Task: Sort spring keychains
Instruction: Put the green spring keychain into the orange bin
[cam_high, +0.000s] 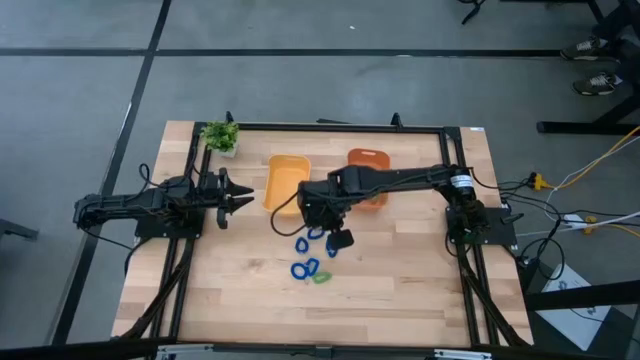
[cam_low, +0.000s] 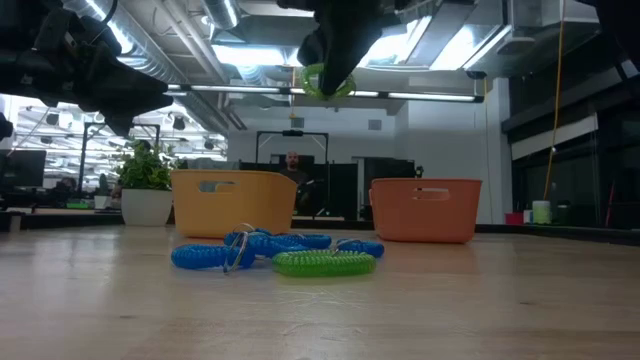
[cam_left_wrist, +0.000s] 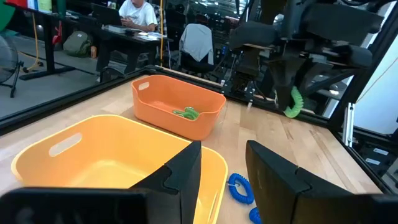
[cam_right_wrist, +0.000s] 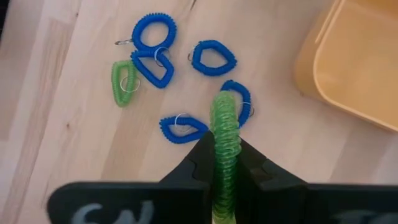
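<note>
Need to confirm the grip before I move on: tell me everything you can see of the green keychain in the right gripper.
The green keychain is a thin, bright green plastic-looking coil loop with ribbed turns. The right gripper is shut on it, pinching it edge-on between both fingers, so it hangs lifted above the table, over the blue loops, touching nothing else. No metal ring shows on it.

I list a wooden table (cam_high: 400, 290); yellow bin (cam_high: 286, 181) and orange bin (cam_high: 368, 160) side by side; potted plant (cam_high: 220, 136) at a far corner; a seated person (cam_left_wrist: 138, 12) beyond.
</note>
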